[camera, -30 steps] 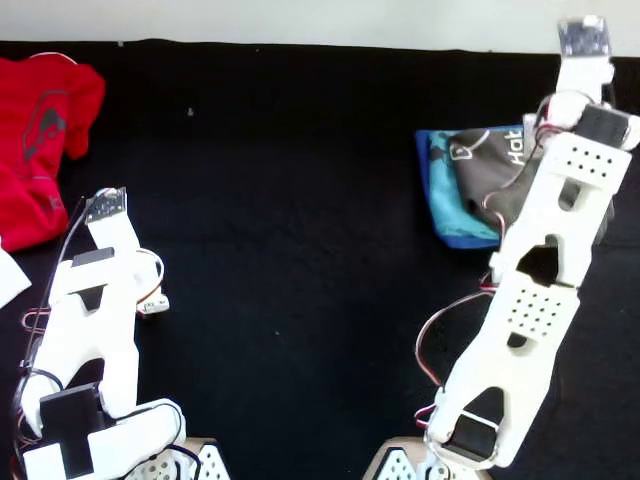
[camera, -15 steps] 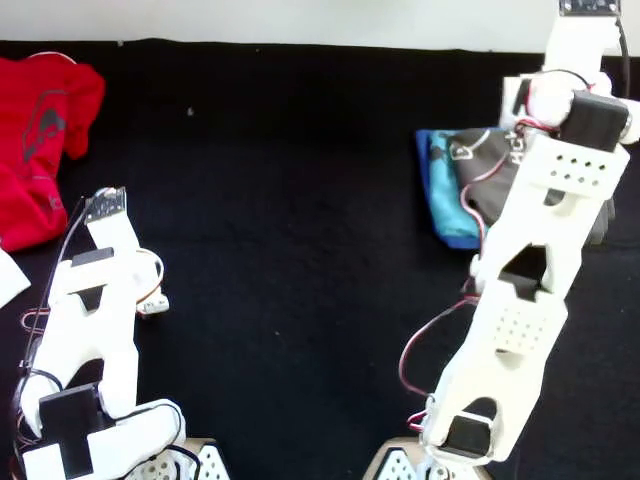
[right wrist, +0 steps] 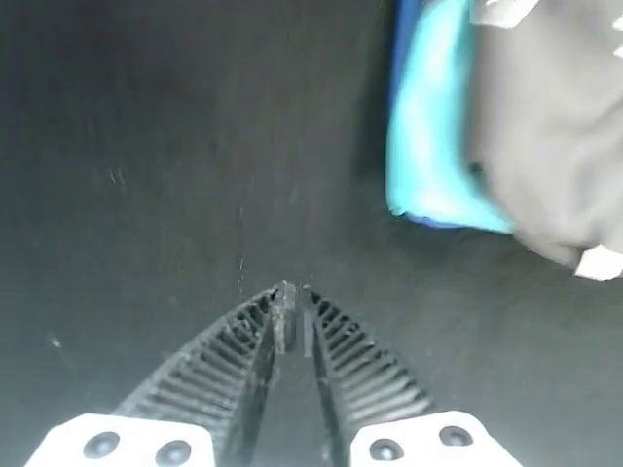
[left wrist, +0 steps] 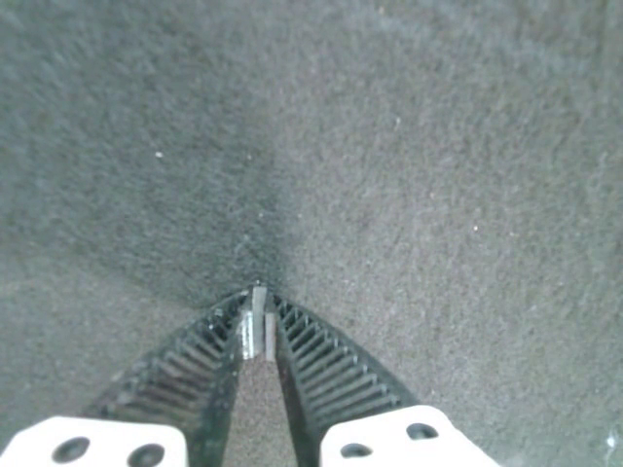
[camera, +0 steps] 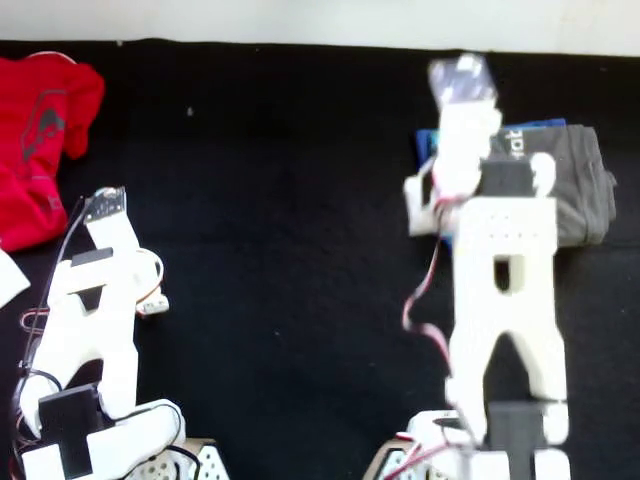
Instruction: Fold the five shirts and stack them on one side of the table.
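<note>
A crumpled red shirt [camera: 45, 130] lies at the table's far left corner. At the far right sits a folded stack, a grey shirt [camera: 575, 185] on top of a blue one [camera: 428, 145]; the right wrist view shows the same grey shirt [right wrist: 555, 117] over a turquoise and blue edge [right wrist: 433, 146]. My right arm [camera: 500, 260] stands at the stack's left edge. Its right gripper [right wrist: 292, 302] is shut and holds nothing, over bare black cloth beside the stack. My left arm [camera: 95, 300] stays at the near left, with the left gripper [left wrist: 256, 302] shut and holding nothing above the cloth.
A black cloth [camera: 280, 200] covers the table. A white scrap [camera: 8, 275] lies at the left edge, below the red shirt. A pale wall runs along the table's far edge.
My right arm has swung left from over the stack's right side to its left edge, uncovering the grey shirt. The left arm has not moved.
</note>
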You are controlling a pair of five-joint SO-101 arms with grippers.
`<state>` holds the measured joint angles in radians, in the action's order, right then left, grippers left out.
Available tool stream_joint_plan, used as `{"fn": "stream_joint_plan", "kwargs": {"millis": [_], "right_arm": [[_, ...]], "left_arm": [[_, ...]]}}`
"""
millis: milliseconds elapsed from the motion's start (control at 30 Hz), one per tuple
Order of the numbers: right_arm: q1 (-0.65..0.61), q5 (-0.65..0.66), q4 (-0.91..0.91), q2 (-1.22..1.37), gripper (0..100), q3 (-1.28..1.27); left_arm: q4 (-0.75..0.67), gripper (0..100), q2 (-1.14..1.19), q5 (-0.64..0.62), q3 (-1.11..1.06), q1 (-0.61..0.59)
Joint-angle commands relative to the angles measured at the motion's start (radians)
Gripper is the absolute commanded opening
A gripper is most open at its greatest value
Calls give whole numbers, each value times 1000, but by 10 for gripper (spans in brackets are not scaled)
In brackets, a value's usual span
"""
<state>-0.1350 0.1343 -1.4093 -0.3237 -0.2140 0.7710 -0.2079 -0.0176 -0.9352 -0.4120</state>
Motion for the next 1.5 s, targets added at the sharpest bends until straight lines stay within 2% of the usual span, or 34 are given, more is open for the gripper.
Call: {"fn": "stream_joint_plan", "kwargs": {"millis": [0,133,267,367,433,633,833,1033,1100,1167,1367,1467], "right_arm": [[-19,37,160,-150,83,-372],[-16,57,246,-237,163,-590],[-16,117,320,-285,184,-748],[-16,117,377,-300,184,-834],[-16,118,418,-295,184,-878],[-16,115,456,-305,184,-963],[-16,115,456,-305,184,-995],[-16,115,456,-305,184,-1009],[-16,115,456,-305,184,-1009],[-16,115,456,-305,184,-1009],[-16,114,478,-303,184,-1010],[-15,114,536,-297,184,-1030]], "left_arm": [[26,14,1,3,50,-28],[241,14,4,46,216,-197],[364,37,8,307,398,-443],[364,135,13,460,475,-596],[362,187,41,542,509,-650],[186,181,245,649,599,-768],[170,178,450,678,734,-769],[175,176,536,678,794,-723],[175,122,538,678,796,-719],[175,0,535,678,796,-714],[187,8,429,677,794,-711],[282,8,320,677,794,-668]]}}
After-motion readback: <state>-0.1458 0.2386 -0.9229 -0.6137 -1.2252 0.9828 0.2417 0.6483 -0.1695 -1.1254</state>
